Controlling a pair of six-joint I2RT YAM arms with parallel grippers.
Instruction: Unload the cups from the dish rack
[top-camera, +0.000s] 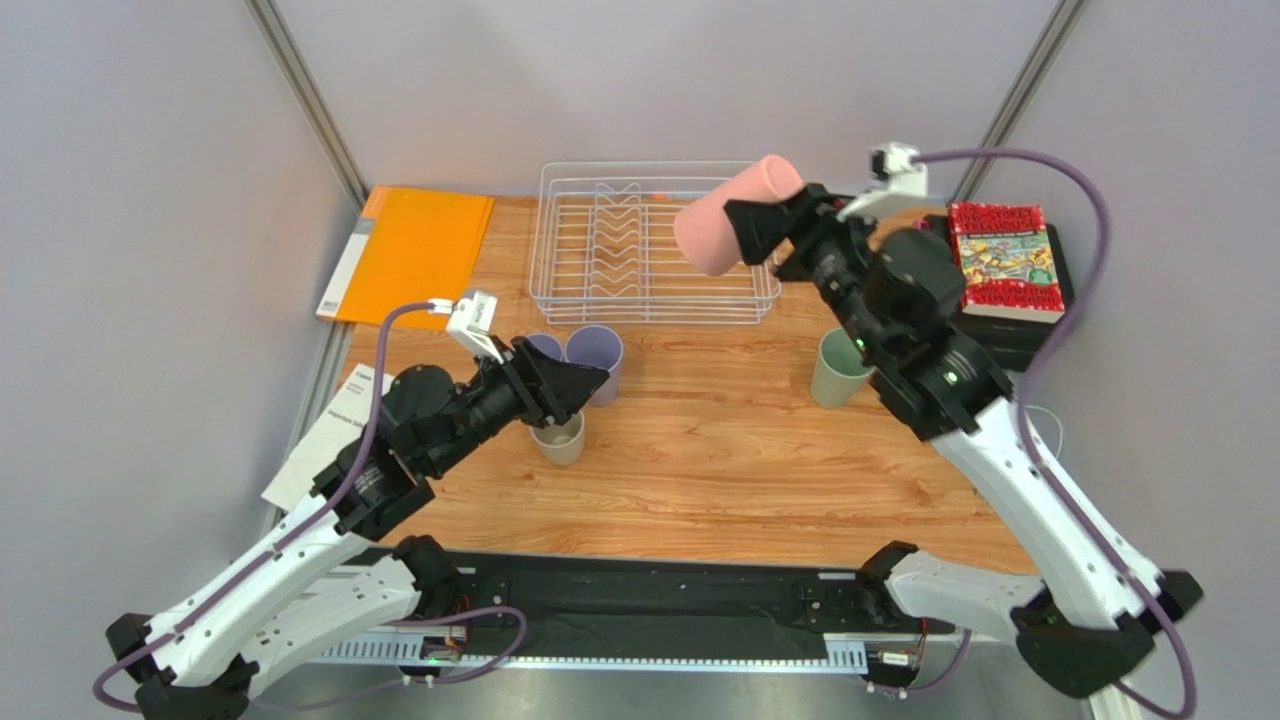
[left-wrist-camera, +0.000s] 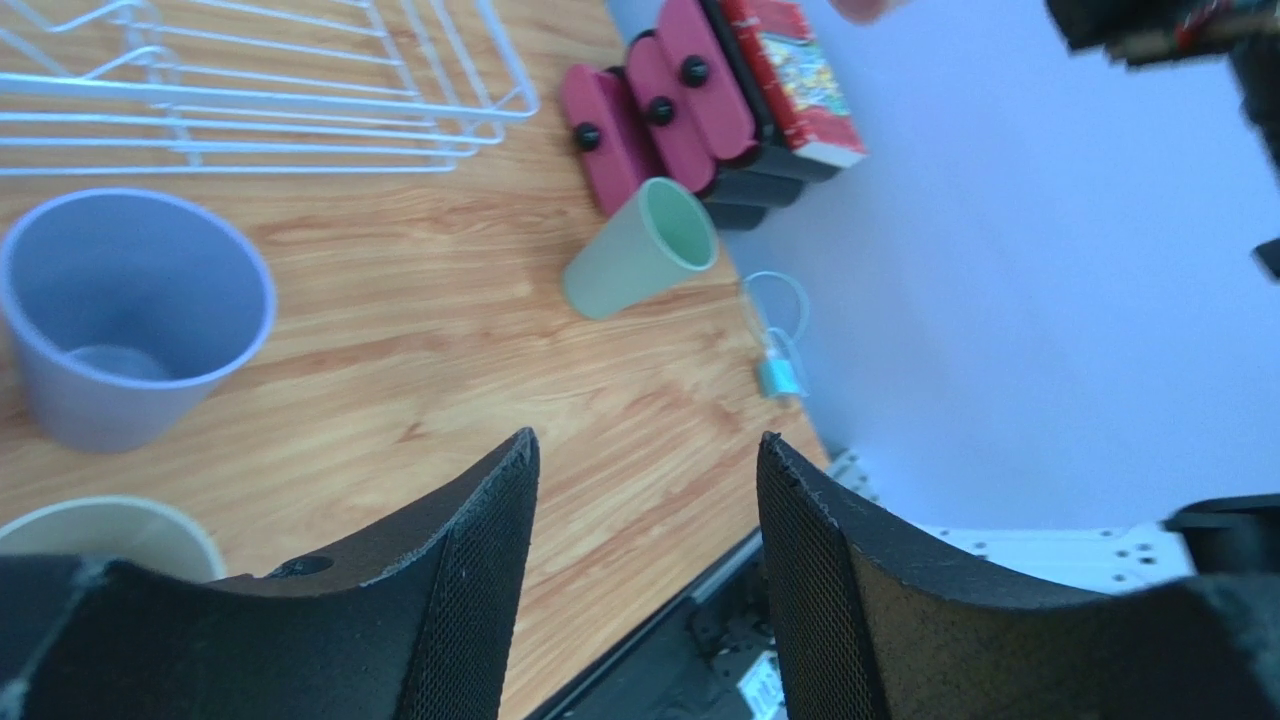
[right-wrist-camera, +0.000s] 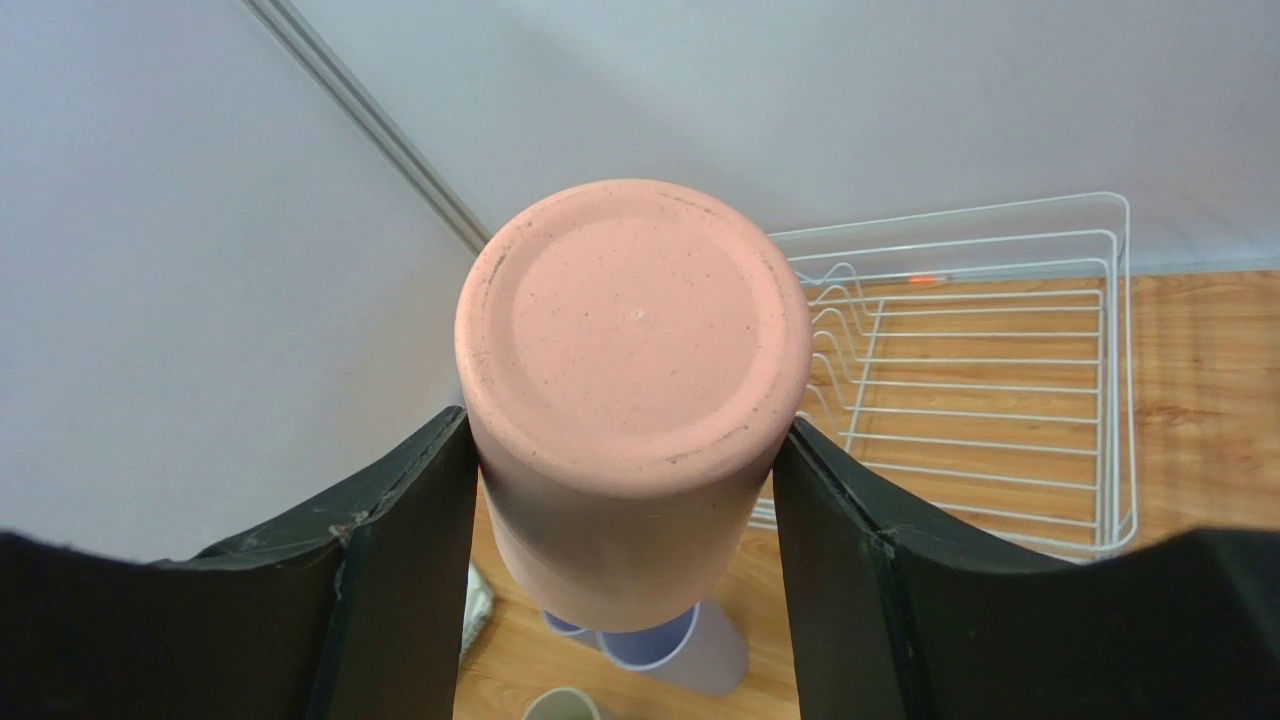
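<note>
Gripping the pink cup (top-camera: 721, 218) in the right claw (right-wrist-camera: 619, 450), in the air over the right end of the dish rack (top-camera: 655, 318), upper middle of the top view. Lying almost sideways, bottom towards the claw. Needs tipping upright onto the surface (top-camera: 721, 450), maybe by the green cup (top-camera: 839, 369). Showing the left claw (left-wrist-camera: 646, 465) open, lower left.

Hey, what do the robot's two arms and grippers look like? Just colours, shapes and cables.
The left arm and right arm have white shells with black joints. A purple cable runs along each to a small white camera at the wrist. The left gripper and right gripper each have two broad black fingers with finely textured inner pads.
</note>
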